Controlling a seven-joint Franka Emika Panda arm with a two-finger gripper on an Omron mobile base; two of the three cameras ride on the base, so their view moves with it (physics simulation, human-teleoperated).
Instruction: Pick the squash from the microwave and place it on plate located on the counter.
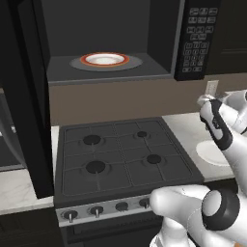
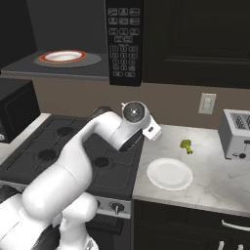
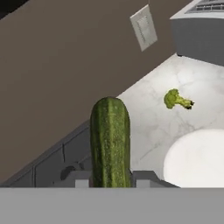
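Observation:
In the hand view my gripper (image 3: 109, 178) is shut on the squash (image 3: 109, 140), a dark green cucumber-like vegetable that sticks up between the two fingers (image 3: 81, 178). I hold it above the seam between stovetop and counter (image 3: 162, 118). The plain white plate (image 3: 201, 157) lies on the counter to the lower right, a short way from the squash. The plate (image 2: 170, 174) sits just right of the stove, with my hand (image 2: 152, 131) above and left of it. The microwave (image 1: 106, 67) stands open above the stove.
A white dish with an orange-red rim (image 1: 104, 59) rests on the microwave turntable. A broccoli floret (image 2: 186, 145) lies behind the plate. A toaster (image 2: 235, 133) stands at the far right by a wall outlet (image 2: 207, 103). The gas stovetop (image 1: 120, 154) is left of the counter.

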